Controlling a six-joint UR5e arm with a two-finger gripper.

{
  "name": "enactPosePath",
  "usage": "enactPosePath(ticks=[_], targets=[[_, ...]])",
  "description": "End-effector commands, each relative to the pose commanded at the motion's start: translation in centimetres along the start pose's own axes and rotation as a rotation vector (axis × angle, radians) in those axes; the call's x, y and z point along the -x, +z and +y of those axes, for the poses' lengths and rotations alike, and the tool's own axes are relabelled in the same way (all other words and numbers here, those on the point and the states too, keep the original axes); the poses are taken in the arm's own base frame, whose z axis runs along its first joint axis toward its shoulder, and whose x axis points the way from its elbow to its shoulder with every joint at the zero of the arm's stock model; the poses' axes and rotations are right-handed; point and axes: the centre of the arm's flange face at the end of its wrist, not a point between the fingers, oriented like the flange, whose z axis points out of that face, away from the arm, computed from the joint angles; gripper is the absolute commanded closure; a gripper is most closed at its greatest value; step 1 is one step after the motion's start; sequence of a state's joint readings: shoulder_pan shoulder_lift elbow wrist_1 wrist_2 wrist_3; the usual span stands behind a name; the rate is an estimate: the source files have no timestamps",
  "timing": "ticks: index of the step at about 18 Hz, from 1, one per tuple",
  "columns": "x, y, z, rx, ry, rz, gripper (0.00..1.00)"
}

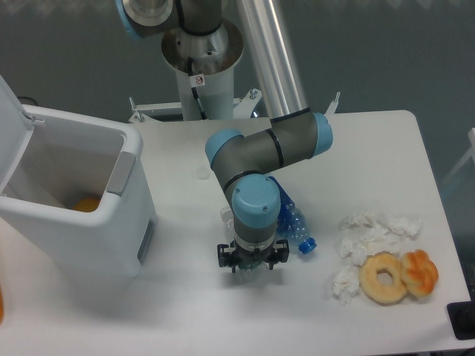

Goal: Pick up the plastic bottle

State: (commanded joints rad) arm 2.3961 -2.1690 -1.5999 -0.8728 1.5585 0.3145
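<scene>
The gripper (252, 261) points straight down at the surface (185, 311), low over it, with the wrist of the arm (256, 211) right above and blocking most of the view. Its black fingers show as two short stubs poking out on either side of the wrist. Something pale and clear sits between them, but I cannot tell whether they are spread or pinching it.

The plastic bottle (227, 217) is almost wholly hidden under the wrist. Only a bit of clear plastic with what looks like a white cap peeks out just behind the gripper. Its body seems to run under the wrist towards the fingers.

A blue-tinted bottle (292, 222) with a blue cap lies just beside the gripper on the other side, close to the clear one, so the fingers could easily nudge it.

Farther off on that same side lie crumpled tissues (371, 236), a doughnut (384, 278) and a pastry (419, 272). Well away on the opposite side stands a white bin (82, 215) with its lid open.

The clear bottle looks small, light and thin-walled. It will likely dent under a hard squeeze, roll freely and be slippery. The best hold is probably across the middle of the body, with a gentle close.
</scene>
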Motion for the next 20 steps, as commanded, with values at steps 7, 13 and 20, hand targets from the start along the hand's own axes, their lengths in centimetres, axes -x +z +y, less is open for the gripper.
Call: enactPosePath(ticks=[7,13,20], targets=[[-0.1,-0.1,0.0,0.000,0.003,0.000,0.30],[-0.8,-0.3,-0.1,-0.003,0.014,0.000,0.36],[-1.0,-1.7,-0.3,-0.023,0.028,-0.006,0.36]])
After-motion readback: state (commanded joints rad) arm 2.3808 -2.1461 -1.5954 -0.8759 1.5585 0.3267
